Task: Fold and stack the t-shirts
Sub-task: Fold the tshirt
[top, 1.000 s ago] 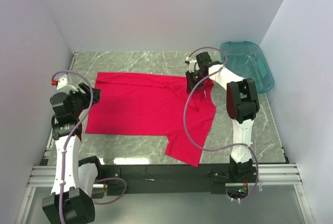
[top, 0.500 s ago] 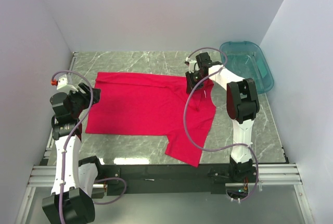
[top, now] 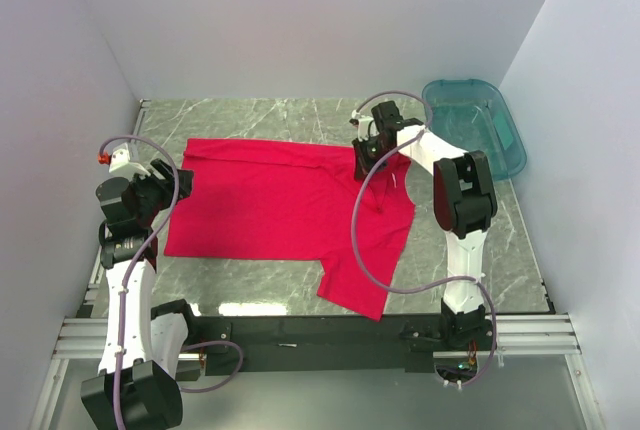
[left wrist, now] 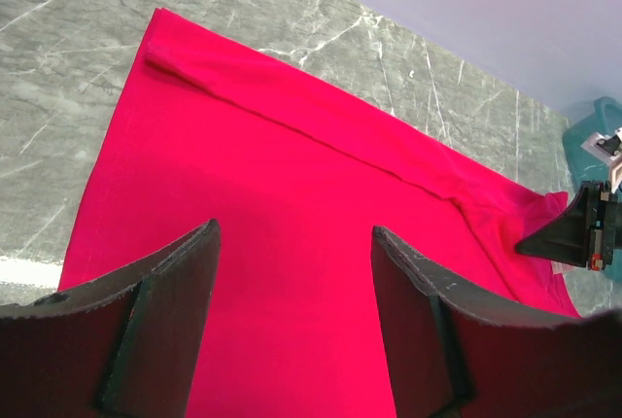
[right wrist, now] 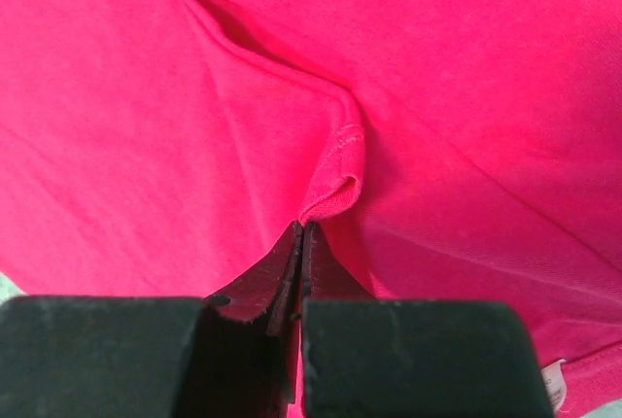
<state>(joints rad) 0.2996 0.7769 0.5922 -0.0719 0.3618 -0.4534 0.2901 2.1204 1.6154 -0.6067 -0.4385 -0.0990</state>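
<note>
Right now the red shirt is lying flat across the middle of the counter, one long side running along the far edge and what looks like a sleeve reaching toward the near edge, right of centre. The right gripper is pinching a small raised ridge of cloth with a stitched rim, jaws clenched tight on the shirt, up by the far edge toward the right. The left gripper is hovering above the shirt's end by the left edge, jaws parted and holding nothing. A teal bin is sitting in the far right corner, apart from the shirt. To my eye the first fold is only getting under way, and no stack is showing yet. I'm thinking the left gripper is going to need its own pinch at the far left corner, so both ends are rising together. The right pinch is looking shallow, so a slow, low lift is going to matter, or the cloth may be slipping free. Keeping the edge taut between the two while carrying it toward the near edge should be giving a straight crease.
</note>
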